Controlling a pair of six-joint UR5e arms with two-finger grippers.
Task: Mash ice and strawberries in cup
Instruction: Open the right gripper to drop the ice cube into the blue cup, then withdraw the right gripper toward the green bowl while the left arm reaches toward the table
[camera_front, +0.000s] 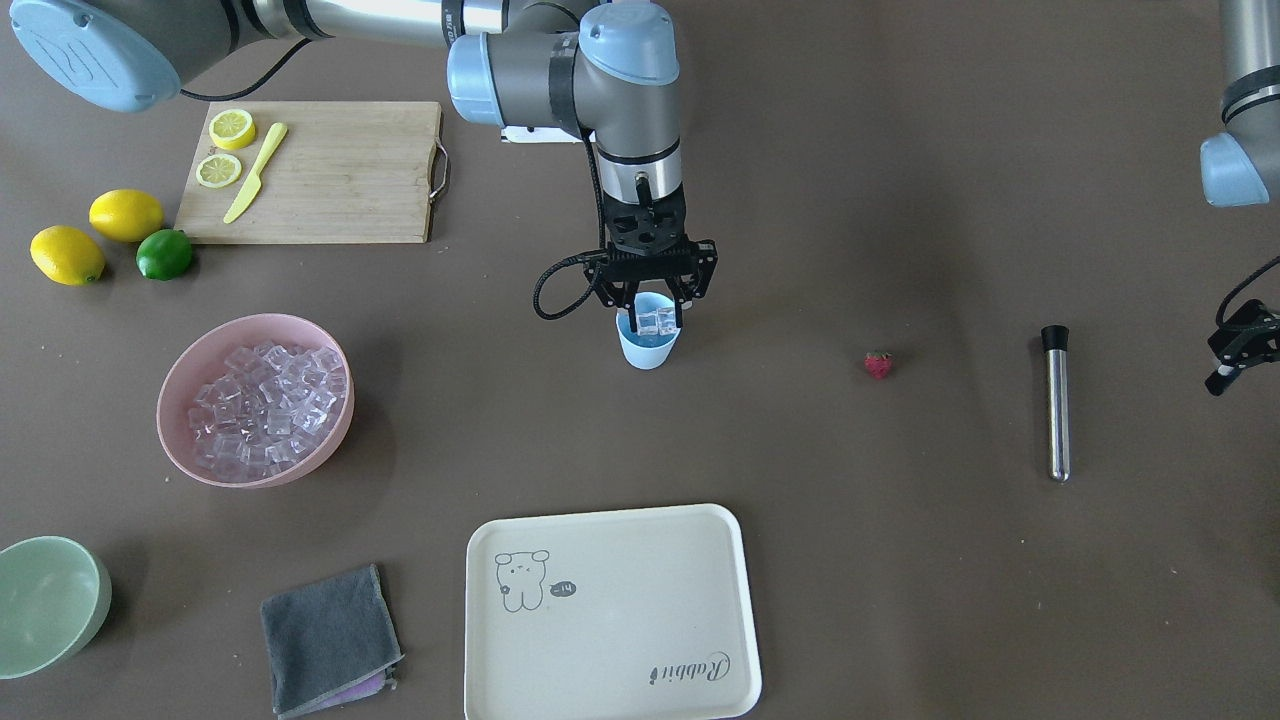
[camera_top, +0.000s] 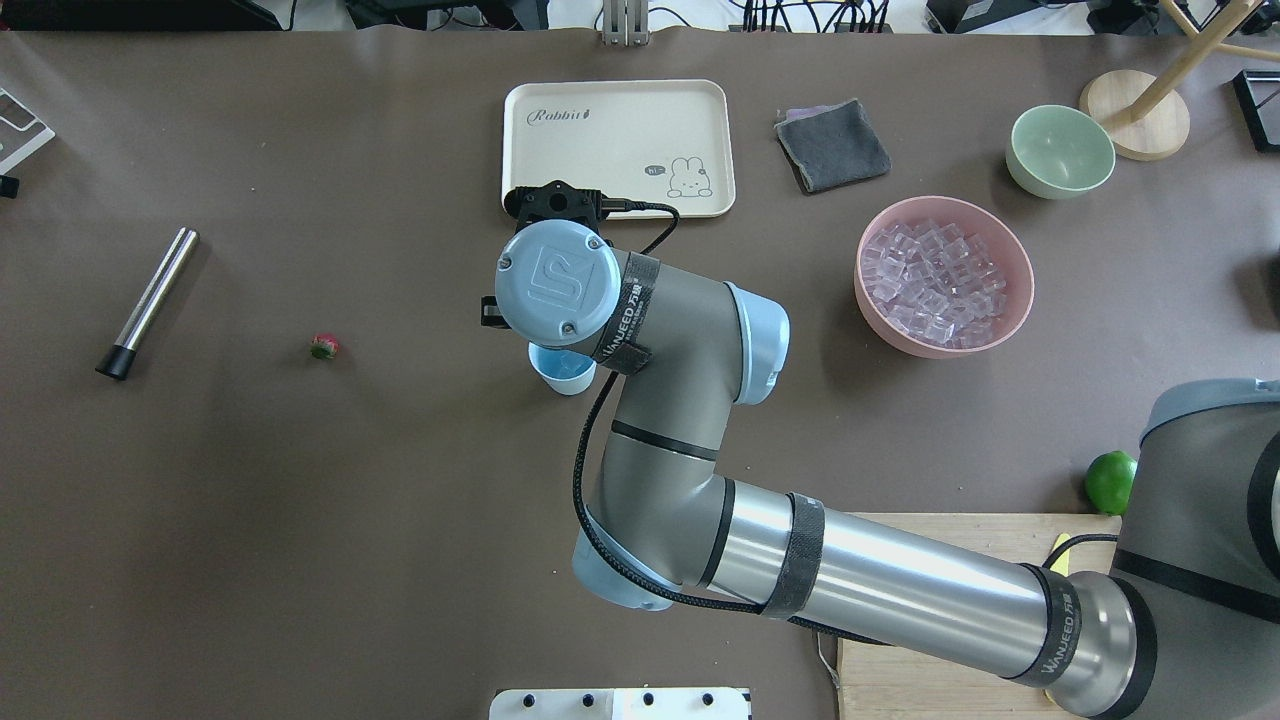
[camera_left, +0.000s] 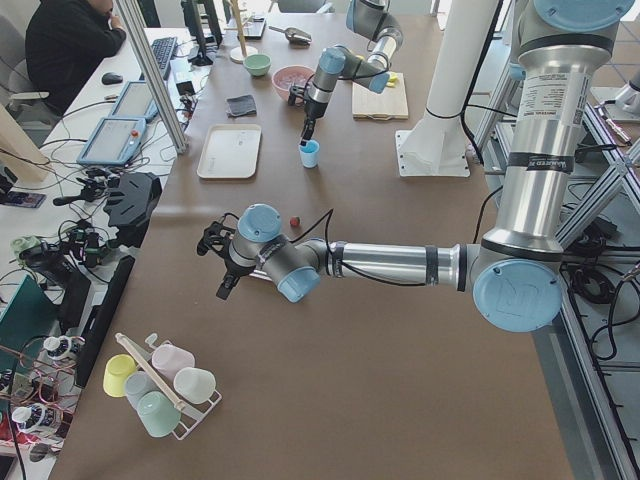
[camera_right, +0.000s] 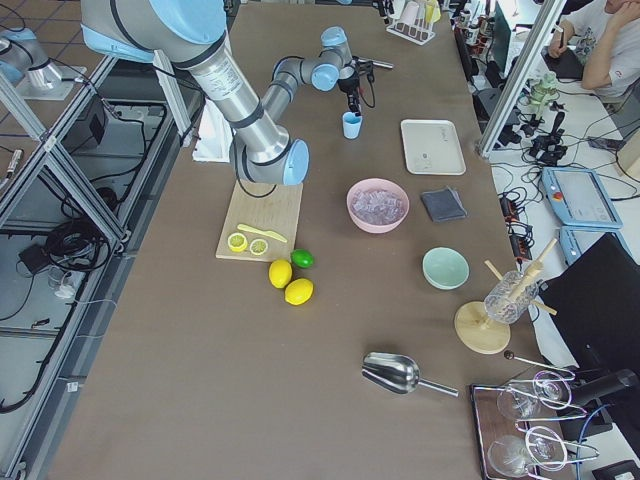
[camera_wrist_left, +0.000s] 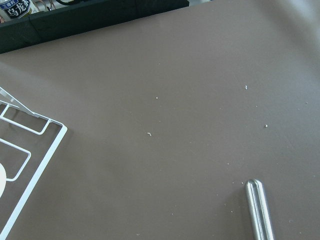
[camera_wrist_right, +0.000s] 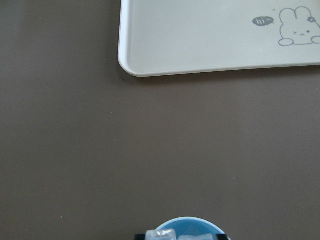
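Front view: plain matte brown worktop (camera_front: 900, 560). The right gripper (camera_front: 655, 320) has its jaws clenched on a couple of ice cubes (camera_front: 664, 322) right at the mouth of the blue cup (camera_front: 648, 355). The strawberry (camera_front: 878, 364) lies on its own, well off to the side, with the steel muddler (camera_front: 1056, 410) beyond it. The left gripper (camera_front: 1238, 350) pokes in at the edge, its jaws wide open.

Overhead: the arm hides part of the cup. The cream tray (camera_top: 620, 150) and a pink bowl (camera_top: 1028, 290) heaped with more cubes sit further out.

Side views: lab room, aluminium framing, cluttered desks, a person (camera_left: 65, 50) seated.

Left wrist: worktop with tiny white specks, a white rack and the muddler's tip.

Right wrist: cup rim, a cube over it, tray corner.
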